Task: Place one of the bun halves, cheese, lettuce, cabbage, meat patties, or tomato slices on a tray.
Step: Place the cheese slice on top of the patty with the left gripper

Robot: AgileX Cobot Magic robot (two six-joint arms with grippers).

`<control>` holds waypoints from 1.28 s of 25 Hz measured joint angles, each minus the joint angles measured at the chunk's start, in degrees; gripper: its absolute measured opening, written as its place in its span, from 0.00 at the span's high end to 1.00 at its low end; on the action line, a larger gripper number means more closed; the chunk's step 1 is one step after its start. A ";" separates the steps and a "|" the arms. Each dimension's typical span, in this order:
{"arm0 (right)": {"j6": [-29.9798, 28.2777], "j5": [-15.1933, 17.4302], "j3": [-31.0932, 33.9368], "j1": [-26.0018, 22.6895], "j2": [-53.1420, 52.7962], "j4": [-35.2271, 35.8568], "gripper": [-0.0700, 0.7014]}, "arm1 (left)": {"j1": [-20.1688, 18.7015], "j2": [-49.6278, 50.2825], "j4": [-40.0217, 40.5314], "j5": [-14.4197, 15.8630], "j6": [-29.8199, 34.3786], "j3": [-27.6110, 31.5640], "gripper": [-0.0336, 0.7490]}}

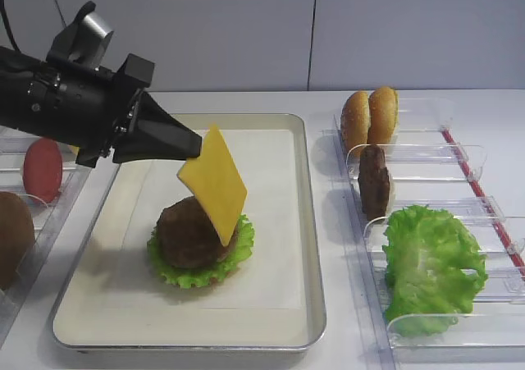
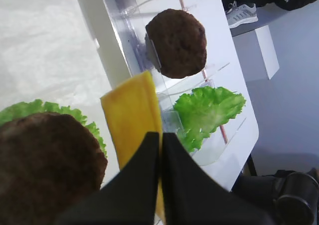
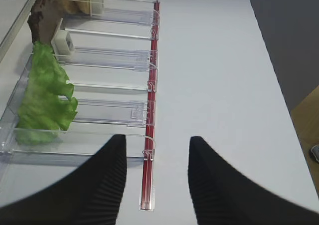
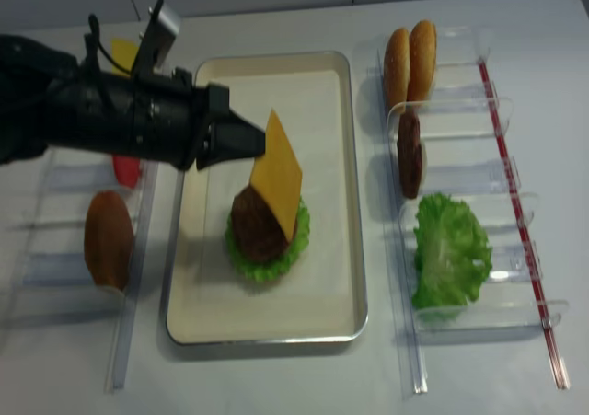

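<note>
My left gripper [image 1: 197,144] is shut on one corner of the deep yellow cheese [image 1: 213,181], which hangs tilted over the tray [image 1: 308,189]. The slice's lower edge rests against a meat patty [image 1: 187,235] lying on lettuce [image 1: 238,253] on the tray's paper. In the left wrist view the fingertips [image 2: 149,140] pinch the cheese [image 2: 132,117] beside the patty [image 2: 45,160]. My right gripper [image 3: 157,140] is open and holds nothing, over bare table beside the clear bins. Cabbage is out of view.
Clear bins on the right hold two bun halves [image 1: 369,116], an upright patty [image 1: 374,181] and a lettuce leaf [image 1: 431,263], with a red strip [image 3: 149,150] along their outer edge. Left bins hold a tomato slice [image 1: 41,169] and a bun half [image 1: 12,239].
</note>
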 joint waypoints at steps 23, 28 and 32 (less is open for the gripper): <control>-0.13 0.00 0.00 0.00 0.00 0.00 0.48 | 0.00 2.39 16.63 -6.87 -6.39 0.04 0.97; -0.13 0.00 0.00 0.00 0.00 0.00 0.48 | 0.00 2.39 17.67 -7.26 -7.01 0.04 0.97; -0.13 0.00 0.00 0.00 0.00 0.00 0.48 | 0.00 2.39 17.79 -7.35 -7.01 0.04 0.97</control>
